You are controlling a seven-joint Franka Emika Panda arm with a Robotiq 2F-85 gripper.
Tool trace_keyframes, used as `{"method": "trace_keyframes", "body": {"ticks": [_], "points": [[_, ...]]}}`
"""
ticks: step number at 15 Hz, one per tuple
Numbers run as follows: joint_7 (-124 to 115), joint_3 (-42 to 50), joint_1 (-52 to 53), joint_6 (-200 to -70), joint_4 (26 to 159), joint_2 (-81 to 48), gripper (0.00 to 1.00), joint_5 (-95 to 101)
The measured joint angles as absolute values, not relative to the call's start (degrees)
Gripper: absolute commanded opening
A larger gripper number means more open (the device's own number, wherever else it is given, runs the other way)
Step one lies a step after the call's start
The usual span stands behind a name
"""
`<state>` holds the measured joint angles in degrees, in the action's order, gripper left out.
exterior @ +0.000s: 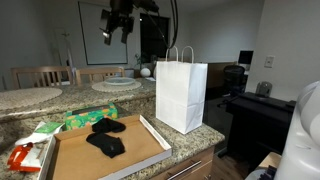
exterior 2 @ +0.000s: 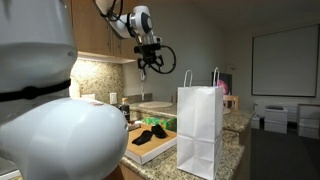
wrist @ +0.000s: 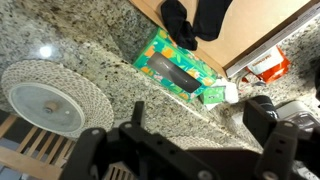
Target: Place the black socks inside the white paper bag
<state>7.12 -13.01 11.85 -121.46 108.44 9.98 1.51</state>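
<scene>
Where the granite surface carries a shallow cardboard tray, the black socks are seen in an exterior view to lie inside that tray as two dark heaps close together. The white paper bag is stood upright just beside the tray, handles raised; its inside is hidden, so its contents cannot be told. A green box is set along the tray's far edge, and an orange packet is laid near the tray's corner. The pincer is held high above the tray, well apart from the socks.

In an exterior view from another place, the bag is shown in front of the tray, with the socks inside the tray and the pincer hung well above it.

In the wrist view, the socks are seen on the tray. The green box is placed just beside the tray's edge, and the orange packet is near it. A round woven mat is laid well apart from the tray. The pincer is released: its fingers are spread wide and nothing is held between them.
</scene>
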Motion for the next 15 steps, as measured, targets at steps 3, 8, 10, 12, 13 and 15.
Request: {"method": "trace_keyframes", "body": {"ticks": [3, 8, 10, 12, 13, 15], "points": [[5.72, -13.9, 12.34, -131.13, 115.34, 7.83, 1.0, 1.58], [3.1, -15.08, 13.16, -141.53, 123.72, 0.69, 1.0, 1.96], [1.25, -15.31, 13.82, -144.41, 125.32, -3.39, 1.0, 3.43], [-1.57, -15.28, 14.68, -147.07, 125.65, -8.0, 1.0, 5.83], [-3.58, -15.02, 15.29, -148.81, 125.58, -10.34, 1.0, 7.8], [-7.48, -13.78, 16.93, -151.19, 124.73, -14.58, 1.0, 11.67]]}}
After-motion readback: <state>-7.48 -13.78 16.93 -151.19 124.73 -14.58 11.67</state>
